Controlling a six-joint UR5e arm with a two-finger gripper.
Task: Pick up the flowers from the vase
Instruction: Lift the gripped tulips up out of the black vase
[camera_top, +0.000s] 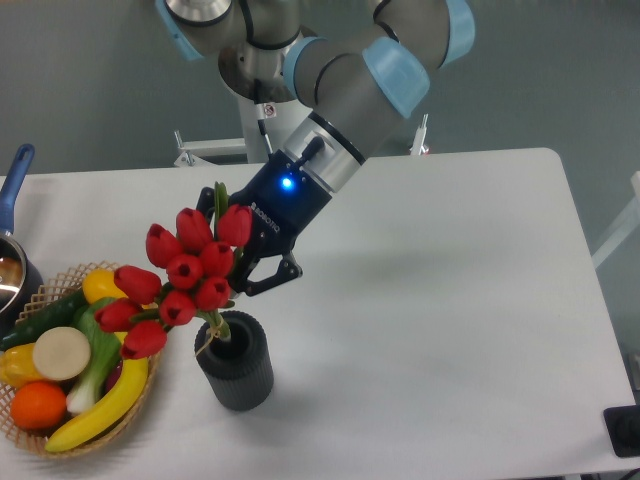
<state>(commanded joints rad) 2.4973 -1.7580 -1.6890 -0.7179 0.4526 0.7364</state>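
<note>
The flowers (185, 272), a tied bunch of red closed tulip buds with green stems, have their stem ends over the vase (238, 362) mouth and lean up and to the left. The vase is small, dark grey and ribbed, and stands upright on the white table near the front left. My gripper (242, 282) reaches down from the upper right and sits right behind the bunch, above the vase mouth. One black finger (278, 268) shows to the right of the buds. The other finger is hidden behind the buds, so I cannot tell whether the jaws are closed on the stems.
A wicker basket (40, 290) with a banana, an orange, a cucumber and other produce sits at the front left, below the leaning buds. A pot with a blue handle (15, 180) is at the left edge. A dark object (625, 430) lies at the front right corner.
</note>
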